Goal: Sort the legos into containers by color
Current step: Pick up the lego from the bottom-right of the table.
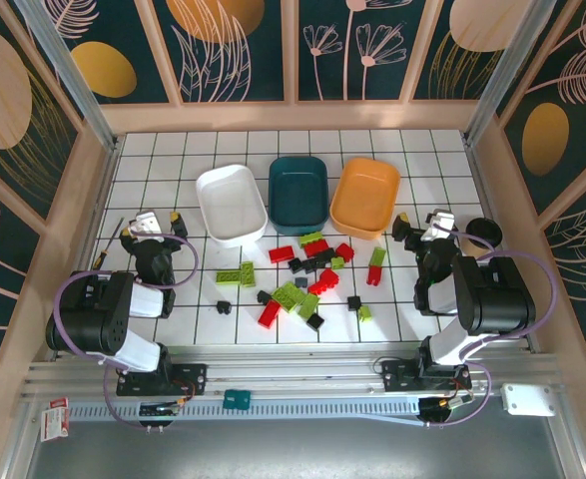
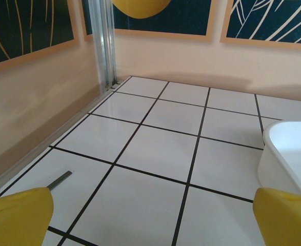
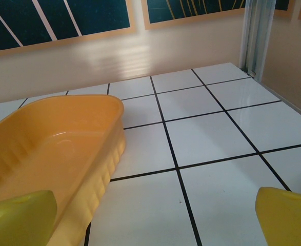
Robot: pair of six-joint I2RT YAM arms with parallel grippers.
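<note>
Three in a row at 12 o'clock on the counter: white bin, teal bin, orange bin. Roughly twenty legos, I think, since the small ones blur together, lie scattered just 6 o'clock of them. My left jaws at 9 o'clock and right jaws at 3 o'clock gape wide, gripping nothing.

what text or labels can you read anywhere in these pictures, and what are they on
No text can be read.
The red and white tag by the front rail may carry print, but it is too small to read.
The white bin, teal bin, orange bin and bricks show no lettering.
</note>
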